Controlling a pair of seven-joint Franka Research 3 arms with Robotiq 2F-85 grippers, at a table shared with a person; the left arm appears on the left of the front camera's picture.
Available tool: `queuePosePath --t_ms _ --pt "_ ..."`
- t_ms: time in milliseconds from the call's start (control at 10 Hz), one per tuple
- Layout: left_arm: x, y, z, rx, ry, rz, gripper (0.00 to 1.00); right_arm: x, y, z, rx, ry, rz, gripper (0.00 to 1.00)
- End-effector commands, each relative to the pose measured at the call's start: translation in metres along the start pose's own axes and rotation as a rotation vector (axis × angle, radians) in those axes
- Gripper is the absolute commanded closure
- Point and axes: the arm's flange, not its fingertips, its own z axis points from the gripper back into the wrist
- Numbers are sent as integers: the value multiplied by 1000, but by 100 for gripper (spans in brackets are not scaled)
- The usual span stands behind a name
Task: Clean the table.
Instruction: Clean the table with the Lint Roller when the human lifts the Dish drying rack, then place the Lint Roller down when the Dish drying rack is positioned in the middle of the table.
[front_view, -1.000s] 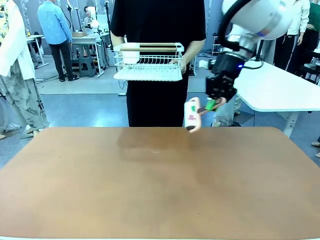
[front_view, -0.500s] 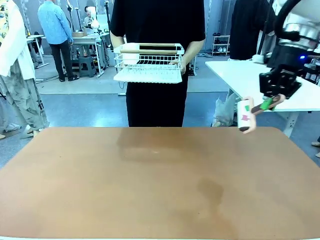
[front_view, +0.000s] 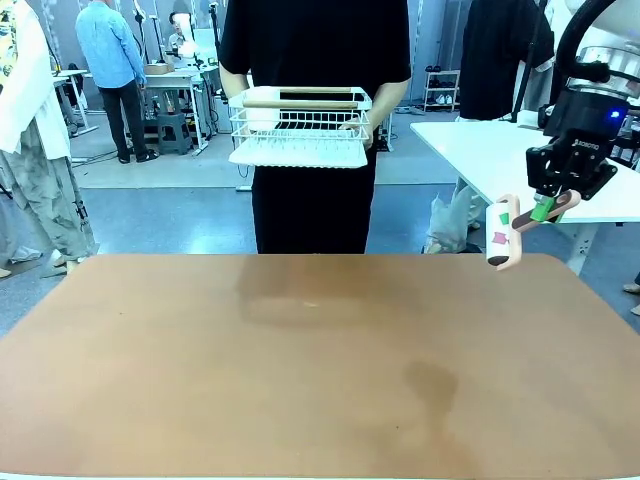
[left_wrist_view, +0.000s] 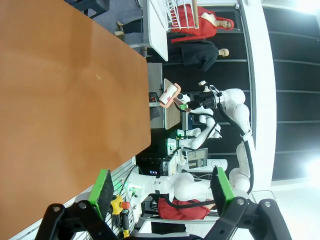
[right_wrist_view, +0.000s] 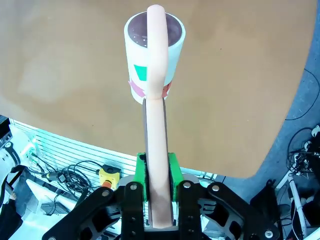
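Above the table's (front_view: 300, 370) far right corner, the right gripper (front_view: 543, 210) clamps a lint roller's (front_view: 501, 236) handle; the roller is held still in the air, and next it must lower onto the top.

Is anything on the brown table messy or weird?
A faint shadow of the arm darkens the table towards its near right. Nothing is spilled or broken. The right claw holds a lint roller in the air, off the table's far right corner.
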Motion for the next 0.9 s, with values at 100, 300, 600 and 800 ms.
queuePosePath --t_ms 100,300,600,800 --pt "-1 -1 2 -5 -2 -5 0 2 1 3 9 -5 20 79" --pt "-1 -1 2 -5 -2 -5 0 2 1 3 9 -5 20 79" --pt "-1 -1 2 -5 -2 -5 0 2 1 3 9 -5 20 79" --pt "-1 -1 2 -5 -2 -5 0 2 1 3 9 -5 20 79"
